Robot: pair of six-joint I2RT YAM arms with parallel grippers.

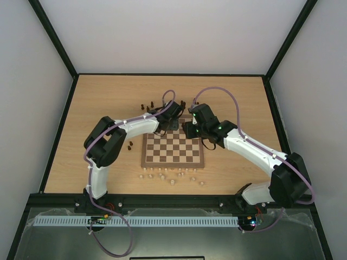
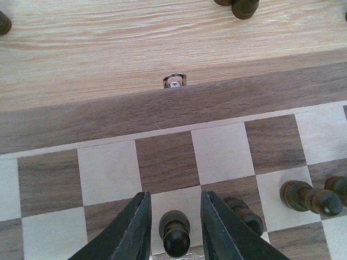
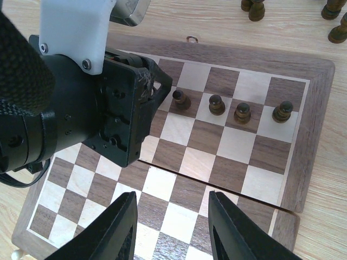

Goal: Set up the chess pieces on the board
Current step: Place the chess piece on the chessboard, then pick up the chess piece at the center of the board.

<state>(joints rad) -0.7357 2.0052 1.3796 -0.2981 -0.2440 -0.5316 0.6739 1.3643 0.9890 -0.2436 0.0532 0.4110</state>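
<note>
The board (image 1: 173, 150) lies in the middle of the table. In the left wrist view my left gripper (image 2: 174, 197) is open over the board (image 2: 217, 151), straddling a dark pawn (image 2: 174, 233) that stands upright on a cream square with a gap on each side. More dark pawns (image 2: 303, 197) stand to its right. The right wrist view shows the row of dark pawns (image 3: 242, 112) along the board's (image 3: 206, 135) far side. My right gripper (image 3: 172, 197) hangs open and empty above the board's right half. From above, the left gripper (image 1: 172, 122) and right gripper (image 1: 191, 130) sit close together at the far edge.
Loose dark pieces (image 1: 146, 105) stand on the table beyond the board, with more (image 1: 130, 145) to its left. Pale pieces (image 1: 168, 176) lie scattered along its near edge. A small metal clasp (image 2: 174, 80) sticks out of the board's far border.
</note>
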